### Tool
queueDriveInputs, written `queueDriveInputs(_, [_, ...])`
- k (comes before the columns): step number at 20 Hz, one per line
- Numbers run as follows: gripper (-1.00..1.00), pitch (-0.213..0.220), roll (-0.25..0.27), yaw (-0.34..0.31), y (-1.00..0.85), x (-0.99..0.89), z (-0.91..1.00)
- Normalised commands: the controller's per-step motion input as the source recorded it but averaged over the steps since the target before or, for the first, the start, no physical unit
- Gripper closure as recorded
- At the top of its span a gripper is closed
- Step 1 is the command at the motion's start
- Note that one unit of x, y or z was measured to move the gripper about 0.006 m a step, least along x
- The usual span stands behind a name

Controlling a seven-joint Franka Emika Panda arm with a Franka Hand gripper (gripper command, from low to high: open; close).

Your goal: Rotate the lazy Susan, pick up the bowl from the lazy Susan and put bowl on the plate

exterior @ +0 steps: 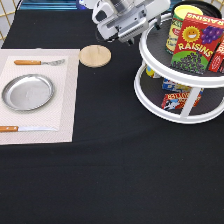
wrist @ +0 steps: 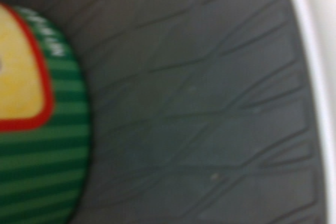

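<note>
Black counter. End effector (exterior: 134,35) at lazy Susan's (exterior: 150,60) top-tier left rim, gripper open. Bowl partly visible; plate (exterior: 27,92) empty, far left. Step: reaching, likely. Grasping bowl needed.

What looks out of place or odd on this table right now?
The black bowl is partly hidden behind the can and raisins box; the plate lies bare. The raisins box leans askew on the lazy Susan's upper tier, near the gripper.
</note>
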Motion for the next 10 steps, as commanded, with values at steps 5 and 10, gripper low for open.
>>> queueDriveInputs(5, [-1.0,0.0,-0.069,-0.001,0.05,0.5,0.01])
queueDriveInputs(10, [-1.0,0.0,-0.039,0.0,0.02,0.55,0.02])
